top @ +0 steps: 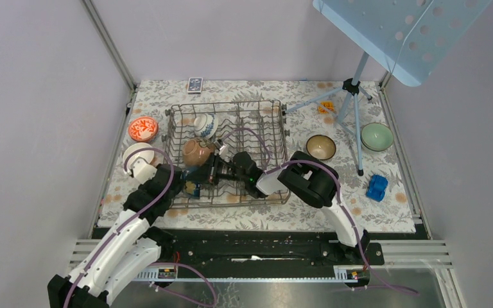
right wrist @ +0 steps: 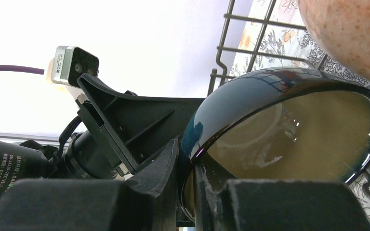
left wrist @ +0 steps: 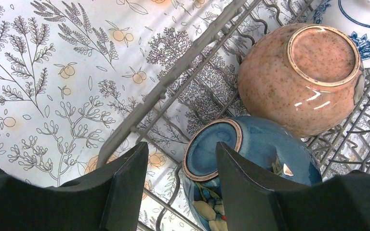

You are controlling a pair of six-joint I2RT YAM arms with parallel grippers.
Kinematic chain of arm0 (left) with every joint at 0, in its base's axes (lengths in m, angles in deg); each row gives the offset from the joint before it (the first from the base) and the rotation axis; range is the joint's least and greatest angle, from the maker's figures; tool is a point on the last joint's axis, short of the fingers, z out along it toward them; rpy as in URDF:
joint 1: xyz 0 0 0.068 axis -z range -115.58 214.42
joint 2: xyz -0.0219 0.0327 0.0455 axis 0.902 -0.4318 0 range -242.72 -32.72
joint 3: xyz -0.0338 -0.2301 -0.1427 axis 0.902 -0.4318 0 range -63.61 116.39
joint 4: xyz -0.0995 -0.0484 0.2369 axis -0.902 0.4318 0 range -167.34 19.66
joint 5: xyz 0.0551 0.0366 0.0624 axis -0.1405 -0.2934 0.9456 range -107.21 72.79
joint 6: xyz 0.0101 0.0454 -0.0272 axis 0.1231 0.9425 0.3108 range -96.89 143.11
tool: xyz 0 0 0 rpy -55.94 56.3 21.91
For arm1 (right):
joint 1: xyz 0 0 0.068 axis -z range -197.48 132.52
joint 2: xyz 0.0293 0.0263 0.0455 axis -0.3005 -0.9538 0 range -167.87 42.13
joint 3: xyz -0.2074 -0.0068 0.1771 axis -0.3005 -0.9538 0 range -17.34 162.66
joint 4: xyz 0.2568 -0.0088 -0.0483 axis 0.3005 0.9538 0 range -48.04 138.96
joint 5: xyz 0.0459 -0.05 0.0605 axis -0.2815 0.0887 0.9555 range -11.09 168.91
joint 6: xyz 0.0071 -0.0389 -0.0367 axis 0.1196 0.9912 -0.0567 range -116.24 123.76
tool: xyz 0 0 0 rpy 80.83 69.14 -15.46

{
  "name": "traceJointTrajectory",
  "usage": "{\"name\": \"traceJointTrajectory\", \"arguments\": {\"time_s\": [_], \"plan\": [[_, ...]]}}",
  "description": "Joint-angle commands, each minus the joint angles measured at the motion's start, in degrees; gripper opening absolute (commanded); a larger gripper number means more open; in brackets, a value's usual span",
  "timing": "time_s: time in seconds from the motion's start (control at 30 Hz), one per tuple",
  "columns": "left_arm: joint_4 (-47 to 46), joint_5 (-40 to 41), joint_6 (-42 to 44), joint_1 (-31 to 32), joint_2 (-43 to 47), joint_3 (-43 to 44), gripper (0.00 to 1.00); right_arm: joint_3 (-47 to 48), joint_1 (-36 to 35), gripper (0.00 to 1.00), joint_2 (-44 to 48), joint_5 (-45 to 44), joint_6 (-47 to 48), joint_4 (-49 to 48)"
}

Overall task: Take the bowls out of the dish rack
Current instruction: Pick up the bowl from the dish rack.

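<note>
The left arm stretches to the front left corner of the dish rack (top: 257, 128), which sits mid-counter. Its tool (left wrist: 180, 159) slants down, fingers spread about halfway over the foot of the upturned blue bowl (left wrist: 265, 159), not gripping it. The right arm folds in from the right, its tool (right wrist: 187, 168) level, with the 2 fingers drawn close together and seemingly pinching that bowl's rim. A brown bowl (left wrist: 298, 77) lies beside it.

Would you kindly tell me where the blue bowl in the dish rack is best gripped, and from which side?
Grip the blue bowl by its rim, one finger inside, one outside, coming from its mouth, the side of the right gripper, which straddles that rim. It stands on edge, foot toward the left gripper, and its rounded outside offers no pinch.
</note>
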Motion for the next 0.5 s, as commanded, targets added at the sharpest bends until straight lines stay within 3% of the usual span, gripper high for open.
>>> {"name": "traceJointTrajectory", "arguments": {"time_s": [0.0,0.07,0.47], "plan": [[1.3,-2.9,-1.4,0.8,0.8,1.9,0.59,3.6,-0.7,0.05,-1.0,1.8,-1.5,-6.8],[1.7,-2.3,-1.5,0.7,1.0,2.4,0.59,4.1,-0.7,0.00,-1.4,2.1,-2.0,-7.3],[4.1,-0.5,-1.7,0.7,1.9,5.1,0.62,5.8,-0.6,0.00,-2.7,4.1,-6.2,-12.0]]}}
